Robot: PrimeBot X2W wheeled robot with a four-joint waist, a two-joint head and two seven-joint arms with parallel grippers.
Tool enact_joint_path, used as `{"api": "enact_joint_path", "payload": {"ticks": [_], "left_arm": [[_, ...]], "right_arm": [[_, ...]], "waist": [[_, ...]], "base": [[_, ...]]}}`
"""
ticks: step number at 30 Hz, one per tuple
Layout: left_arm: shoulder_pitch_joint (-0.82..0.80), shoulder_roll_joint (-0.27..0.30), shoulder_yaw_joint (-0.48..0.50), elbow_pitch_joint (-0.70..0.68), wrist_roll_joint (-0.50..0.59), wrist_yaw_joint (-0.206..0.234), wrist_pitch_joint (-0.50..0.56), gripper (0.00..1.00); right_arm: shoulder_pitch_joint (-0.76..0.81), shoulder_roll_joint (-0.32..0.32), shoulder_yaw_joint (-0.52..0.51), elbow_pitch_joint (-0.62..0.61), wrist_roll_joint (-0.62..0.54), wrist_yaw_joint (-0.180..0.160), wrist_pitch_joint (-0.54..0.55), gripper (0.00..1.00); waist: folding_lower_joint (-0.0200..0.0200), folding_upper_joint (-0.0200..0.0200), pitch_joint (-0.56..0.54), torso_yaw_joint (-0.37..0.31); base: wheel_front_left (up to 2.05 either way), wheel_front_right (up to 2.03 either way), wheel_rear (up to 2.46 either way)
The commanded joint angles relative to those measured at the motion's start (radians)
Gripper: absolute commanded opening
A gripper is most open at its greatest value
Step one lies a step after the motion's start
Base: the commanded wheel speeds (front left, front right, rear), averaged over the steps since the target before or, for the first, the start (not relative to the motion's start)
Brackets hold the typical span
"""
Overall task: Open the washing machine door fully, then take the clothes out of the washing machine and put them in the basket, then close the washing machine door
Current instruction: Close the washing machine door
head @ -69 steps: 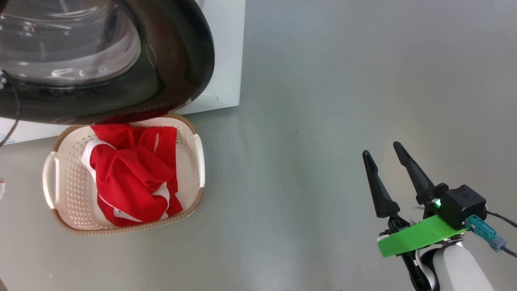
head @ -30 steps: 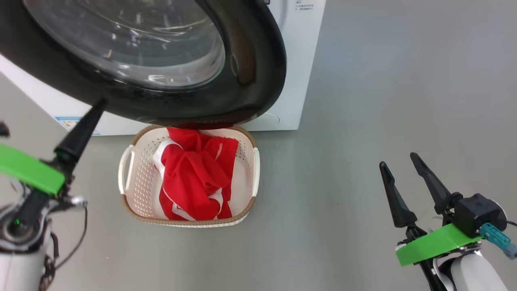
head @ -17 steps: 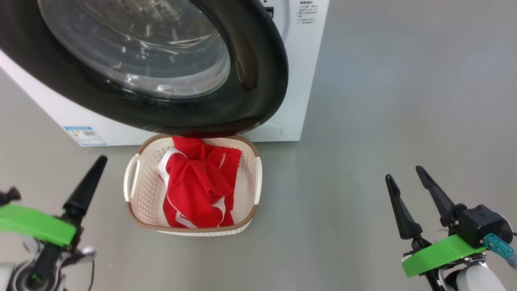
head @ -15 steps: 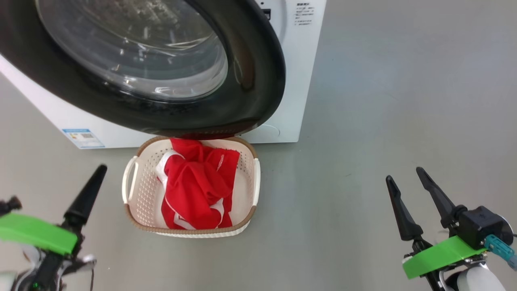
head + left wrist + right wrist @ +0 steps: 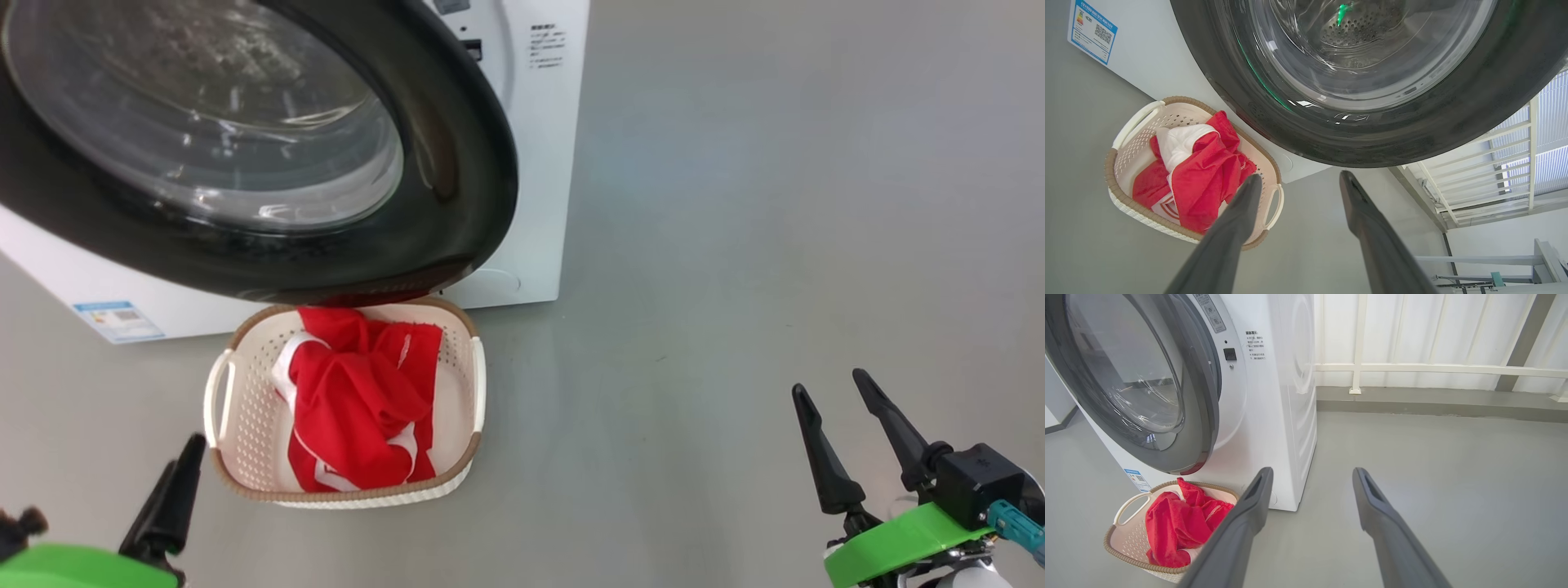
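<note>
Though dull, smooth grey floor [image 5: 735, 245] under basket [image 5: 245, 433], white railing [image 5: 1433, 368] beyond.

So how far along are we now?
Done: the clothes lie in the basket. In hand: nothing; the left pincer and right pincer are open and empty. Remaining: the washing machine door is wide open, its latch slot uncovered, so shut it.
</note>
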Motion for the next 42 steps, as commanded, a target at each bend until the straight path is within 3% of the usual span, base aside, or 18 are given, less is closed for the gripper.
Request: {"api": "enact_joint_path", "payload": {"ticks": [1,9,16,27,42], "left_arm": [[-0.003,0.045,0.026,-0.013,0.016,-0.01,-0.03,1.0],[0.047,0.078,-0.065,0.035,0.099,-0.01,-0.227,1.0],[0.046,0.072,-0.067,0.085,0.217,-0.01,-0.286,1.0],[0.062,-0.088,0.144,0.073,0.602,-0.01,-0.287,1.0],[0.087,-0.216,0.306,-0.006,0.942,-0.01,-0.287,1.0]], "right_arm": [[0.008,-0.014,0.016,-0.019,-0.001,0.002,-0.005,1.0],[0.031,-0.017,0.001,-0.018,0.001,0.002,-0.005,1.0],[0.041,-0.012,-0.013,-0.022,0.004,0.002,-0.005,1.0],[0.037,-0.004,-0.024,-0.032,0.0,0.002,-0.005,1.0],[0.03,-0.004,-0.022,-0.033,0.001,0.002,-0.005,1.0]], "waist": [[0.0,0.0,-0.014,-0.015],[0.0,0.0,-0.04,-0.042],[0.0,0.0,-0.048,-0.044],[0.0,0.0,-0.037,-0.032],[0.0,0.0,-0.038,-0.026]], "base": [[0.0,0.0,0.0],[0.0,0.0,0.0],[0.0,0.0,0.0],[0.0,0.0,0.0],[0.0,0.0,0.0]]}}
